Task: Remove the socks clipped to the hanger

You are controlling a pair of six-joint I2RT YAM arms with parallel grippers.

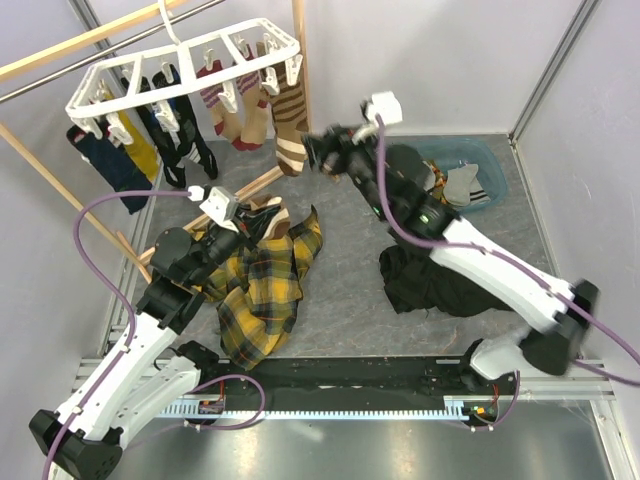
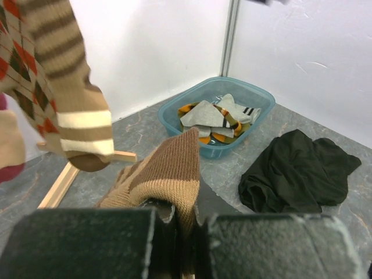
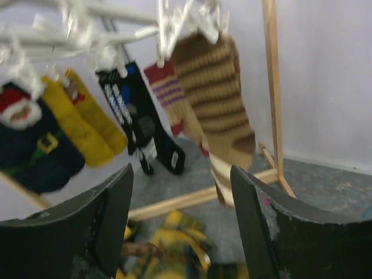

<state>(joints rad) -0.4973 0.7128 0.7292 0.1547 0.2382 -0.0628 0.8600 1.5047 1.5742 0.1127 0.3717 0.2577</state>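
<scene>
From above, the white plastic grid hanger hangs from the wooden rack over the far left corner of the tabletop. Soft socks dangle from its clips: navy, mustard, black, red-white and brown striped. The left end effector is over a crumpled yellow plaid cloth. The right end effector is just beside the striped socks. A black garment lies near a blue tub.

The left wrist view shows the left end effector clamped on a ribbed brown sock. The translucent tub holds loose socks.

In the right wrist view, the right end effector has its jaws apart with nothing between them. It faces the hanging socks.
</scene>
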